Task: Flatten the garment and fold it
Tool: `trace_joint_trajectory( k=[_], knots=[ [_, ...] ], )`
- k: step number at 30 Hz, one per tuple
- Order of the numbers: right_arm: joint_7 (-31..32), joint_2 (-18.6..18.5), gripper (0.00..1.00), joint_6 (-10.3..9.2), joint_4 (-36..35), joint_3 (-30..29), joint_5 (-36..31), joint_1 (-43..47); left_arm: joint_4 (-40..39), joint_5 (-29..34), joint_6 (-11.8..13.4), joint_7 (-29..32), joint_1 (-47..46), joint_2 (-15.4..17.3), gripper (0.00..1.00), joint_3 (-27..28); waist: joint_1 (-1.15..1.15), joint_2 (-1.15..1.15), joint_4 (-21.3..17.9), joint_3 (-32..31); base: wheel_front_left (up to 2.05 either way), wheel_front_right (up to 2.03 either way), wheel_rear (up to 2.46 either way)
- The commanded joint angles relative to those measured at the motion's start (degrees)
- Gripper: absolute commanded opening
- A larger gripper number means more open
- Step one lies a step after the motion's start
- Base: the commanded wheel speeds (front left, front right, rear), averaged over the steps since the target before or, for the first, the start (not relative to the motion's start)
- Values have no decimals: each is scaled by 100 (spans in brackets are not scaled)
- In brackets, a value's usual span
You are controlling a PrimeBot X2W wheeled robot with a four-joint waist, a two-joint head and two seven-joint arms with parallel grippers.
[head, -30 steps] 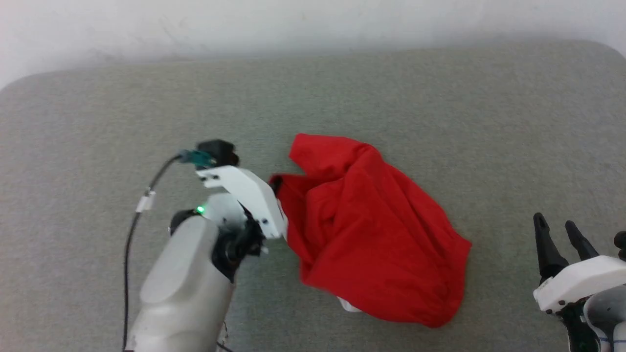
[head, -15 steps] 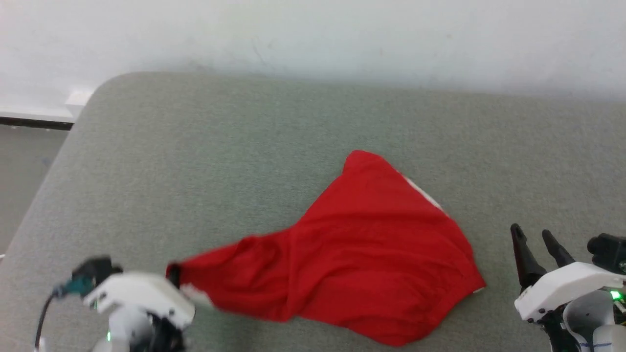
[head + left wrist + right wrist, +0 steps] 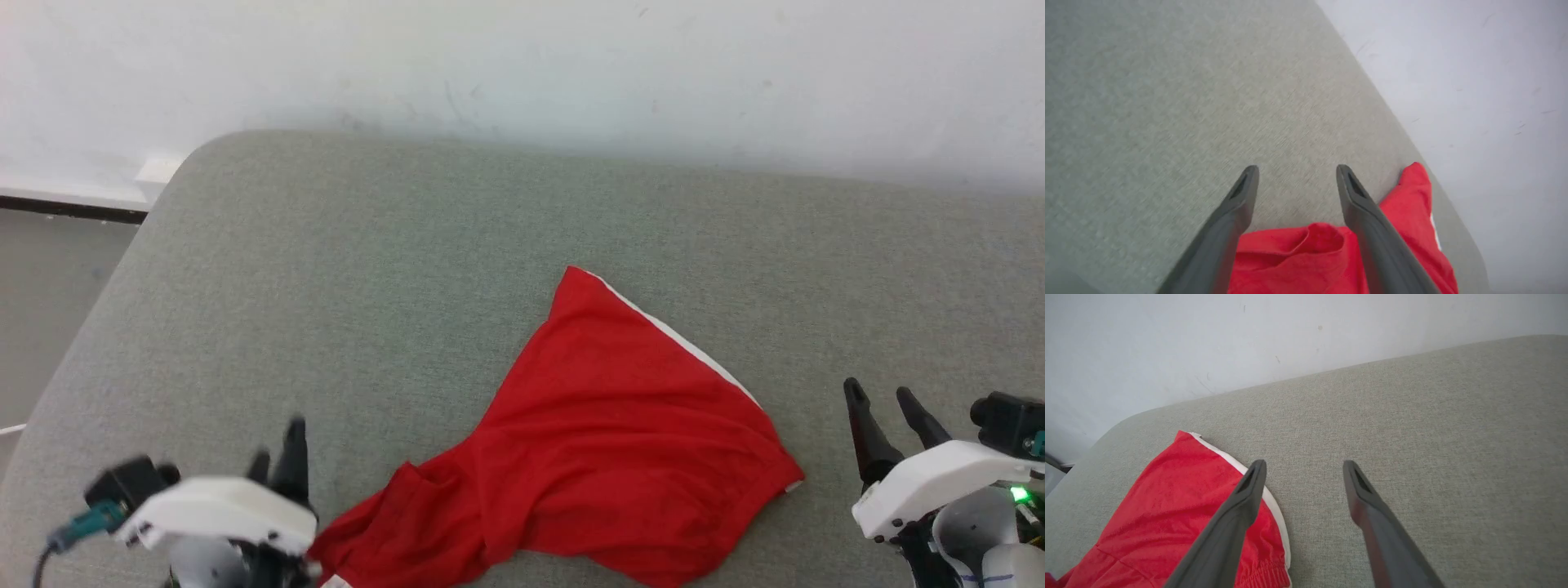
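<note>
The bright red garment (image 3: 604,441) lies spread in a rough triangle on the grey cushioned surface (image 3: 408,269), with a white band along its far right edge. Its near left corner is bunched right beside my left gripper (image 3: 277,449), which stands open and holds nothing. Seen from the left wrist, the red garment (image 3: 1298,261) lies under and between the spread fingers (image 3: 1359,204). My right gripper (image 3: 886,408) is open at the lower right, just off the garment's right corner. From the right wrist, the garment (image 3: 1167,506) lies left of the open fingers (image 3: 1249,494).
A white wall (image 3: 522,73) runs behind the surface. The surface's rounded left edge (image 3: 98,310) drops off toward a grey floor and a dark baseboard strip (image 3: 65,208). Bare grey surface stretches beyond and right of the garment.
My left gripper, shut on the garment's corner before, has dragged it left and toward me, stretching it out, and has now opened and let go. The head camera shifted too. The right gripper stayed open.
</note>
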Motion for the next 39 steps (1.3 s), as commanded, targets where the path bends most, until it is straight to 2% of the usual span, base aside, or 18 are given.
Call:
trace_joint_trajectory(
  k=[1, 4, 7, 8, 11, 15, 19, 26, 31, 32, 33, 36, 39],
  knots=[
    [0, 9, 100, -5, -35, 6, -46, 53, -123, -49, -157, -172, -219, -10, 100, 50, 0, 0, -55, 2, 0, 0, 0],
    [71, 9, 100, -5, -147, 1, -141, 78, -404, 308, -583, -865, -507, 58, 100, -61, 0, 0, -142, 6, 0, 0, 0],
    [278, 9, 100, -5, -280, 18, -379, 159, -433, 1092, -905, -1755, -682, 246, 100, -319, 0, 0, -223, 29, 0, 0, 0],
    [417, 9, 100, -5, -316, 49, -460, 207, -372, 1491, -960, -2067, -720, 368, 100, -457, 0, 0, -250, 42, 0, 0, 0],
    [849, 9, 100, -5, -415, 191, -523, 344, -164, 2330, -996, -2707, -799, 443, 100, -779, 0, 0, -320, 80, 0, 0, 0],
    [1291, 9, 100, -5, -479, 361, -648, 347, -109, 3030, -1054, -2853, -858, 315, 100, -974, 0, 0, -364, 194, 0, 0, 0],
    [1897, 9, 100, -5, -348, 680, -765, 151, -338, 3412, -1193, -2858, -828, 102, 100, -866, 0, 0, -367, 334, 0, 0, 0],
    [2469, 9, 100, -5, 111, 1059, -1210, -453, -449, 3584, -1371, -2859, -780, -179, 100, -668, 0, 0, -268, 568, 0, 0, 0],
    [2894, 8, 100, -5, 616, 1262, -1332, -557, -417, 3585, -1441, -2860, -793, -253, 100, -608, 0, 0, -182, 669, 0, 0, 0],
    [2962, 7, 46, -5, 665, 1300, -1288, -555, -411, 3574, -1455, -2860, -793, -260, 100, -595, 0, 0, -175, 676, 0, 0, 0],
    [2986, -3, 0, -5, 682, 1344, -1228, -555, -406, 3571, -1469, -2860, -793, -265, 100, -583, 0, 0, -170, 678, 0, 0, 0],
    [3065, -131, 0, -5, 657, 1485, -1021, -551, -393, 3564, -1492, -2860, -784, -274, 100, -547, 0, 0, -176, 667, 0, 0, 0],
    [3044, -424, 0, -5, 478, 1523, -893, -641, -370, 3457, -1481, -2860, -779, -278, 100, -536, 0, 0, -186, 634, 0, 0, 0]
  ],
)
